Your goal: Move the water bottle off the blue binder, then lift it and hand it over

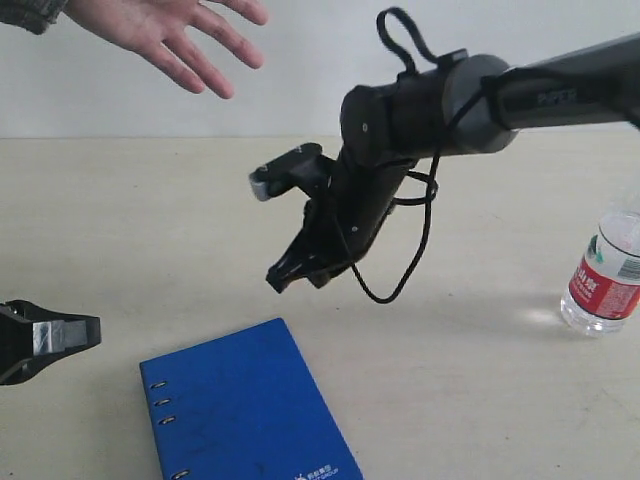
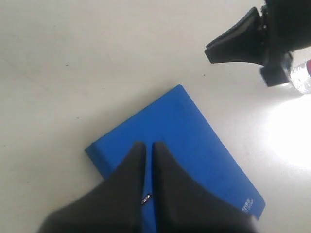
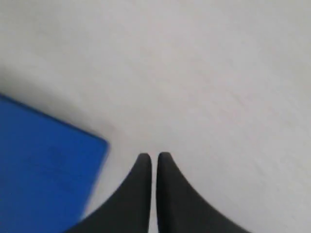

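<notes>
The blue binder [image 1: 245, 410] lies flat at the table's front, nothing on it; it also shows under my left gripper [image 2: 146, 145] and as a blurred blue corner [image 3: 43, 170] beside my right gripper [image 3: 153, 156]. The water bottle [image 1: 606, 272] stands upright on the table at the far right, off the binder; a bright sliver of it [image 2: 301, 77] shows in the left wrist view. My right gripper [image 1: 297, 277] hangs in mid-air above the table's middle, shut and empty. The left gripper [image 1: 60, 335] sits low at the left edge, shut with nothing held.
A person's open hand [image 1: 175, 30] reaches in at the top left, above the table. The pale table [image 1: 120, 230] runs wide around the binder. The right arm's black cable [image 1: 400, 270] loops below its wrist.
</notes>
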